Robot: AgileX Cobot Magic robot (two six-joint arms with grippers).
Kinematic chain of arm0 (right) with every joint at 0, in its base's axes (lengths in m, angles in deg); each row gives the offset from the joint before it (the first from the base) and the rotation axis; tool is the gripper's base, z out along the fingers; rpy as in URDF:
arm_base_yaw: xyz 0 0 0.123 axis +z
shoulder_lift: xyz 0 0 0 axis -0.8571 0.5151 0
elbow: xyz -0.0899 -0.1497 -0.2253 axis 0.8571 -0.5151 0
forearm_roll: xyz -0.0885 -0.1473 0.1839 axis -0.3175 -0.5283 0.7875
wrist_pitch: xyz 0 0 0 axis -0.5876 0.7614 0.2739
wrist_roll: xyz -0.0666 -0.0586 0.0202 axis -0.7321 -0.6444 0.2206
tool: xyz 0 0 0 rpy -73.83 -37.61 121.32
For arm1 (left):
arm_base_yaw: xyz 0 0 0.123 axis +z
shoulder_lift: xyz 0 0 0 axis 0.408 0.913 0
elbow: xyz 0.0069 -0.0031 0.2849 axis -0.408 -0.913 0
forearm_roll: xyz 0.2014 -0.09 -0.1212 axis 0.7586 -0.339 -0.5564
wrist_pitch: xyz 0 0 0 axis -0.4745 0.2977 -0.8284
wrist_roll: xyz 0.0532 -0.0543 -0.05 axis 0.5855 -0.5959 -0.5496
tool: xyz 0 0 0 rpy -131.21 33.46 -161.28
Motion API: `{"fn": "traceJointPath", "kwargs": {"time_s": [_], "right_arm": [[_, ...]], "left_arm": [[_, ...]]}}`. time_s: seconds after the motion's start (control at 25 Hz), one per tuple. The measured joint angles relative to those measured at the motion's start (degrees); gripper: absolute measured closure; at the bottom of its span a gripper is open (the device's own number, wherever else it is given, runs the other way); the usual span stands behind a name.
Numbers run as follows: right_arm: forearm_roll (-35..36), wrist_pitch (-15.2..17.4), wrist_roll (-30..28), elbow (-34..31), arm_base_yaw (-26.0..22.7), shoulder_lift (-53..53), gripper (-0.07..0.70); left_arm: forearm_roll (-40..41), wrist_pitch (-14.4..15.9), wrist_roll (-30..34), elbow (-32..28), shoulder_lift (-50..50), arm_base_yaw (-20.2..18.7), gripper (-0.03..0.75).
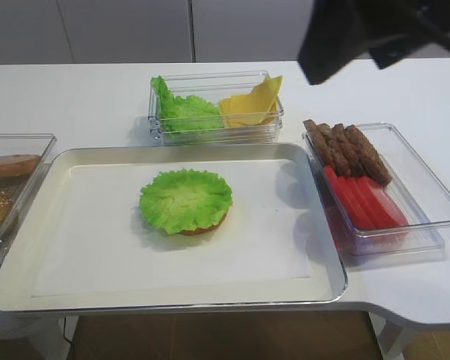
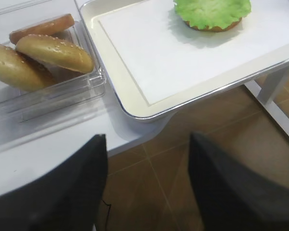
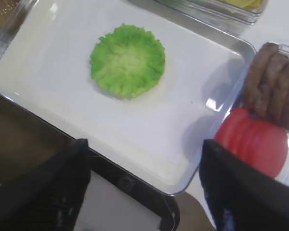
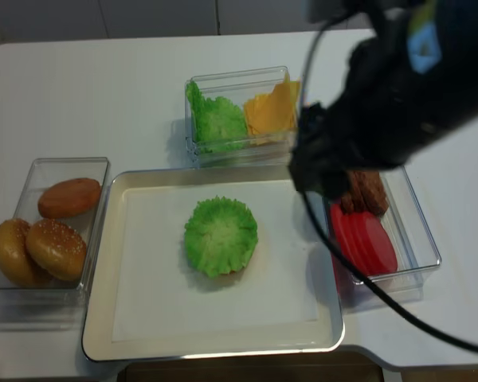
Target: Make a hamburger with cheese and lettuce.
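Tray: I take the big white tray (image 1: 30, 247) as my landmark. It sits in the middle of the table (image 1: 75, 97).
Lettuce: one green leaf (image 1: 185, 198) lies near the middle of the tray, right on top of the bun.
Bun: the bun half (image 1: 206, 224) is under the leaf. I see only a thin brown edge poking out on the side near me.
Cheese: the yellow slices (image 1: 252, 105) are in a clear box (image 1: 217, 136) just behind the tray, beside more green leaves (image 1: 181, 109).
Right claw: my right claw (image 3: 144, 183) hangs high up by the tray's far right corner. Its two fingers (image 3: 48, 187) stand wide apart and have hold of nothing.
Left claw: my left claw (image 2: 147, 183) hangs off the tray's near left corner, over the floor. Its fingers are spread apart and hold nothing.
Right of tray: a clear box with brown patties (image 1: 349, 150) and red tomato slices (image 1: 364, 201).
Left of tray: a clear box with seeded buns (image 4: 40, 248).
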Motion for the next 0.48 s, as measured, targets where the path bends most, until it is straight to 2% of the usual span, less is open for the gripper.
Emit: {"fn": "traceJointPath", "kwargs": {"time_s": [0.48], "right_arm": [[-5.8, 0.8, 2.6, -21.3, 0.0, -28.5, 0.076]], "left_arm": [[-0.1, 0.0, 0.0, 0.0, 0.0, 0.0, 0.312]]}}
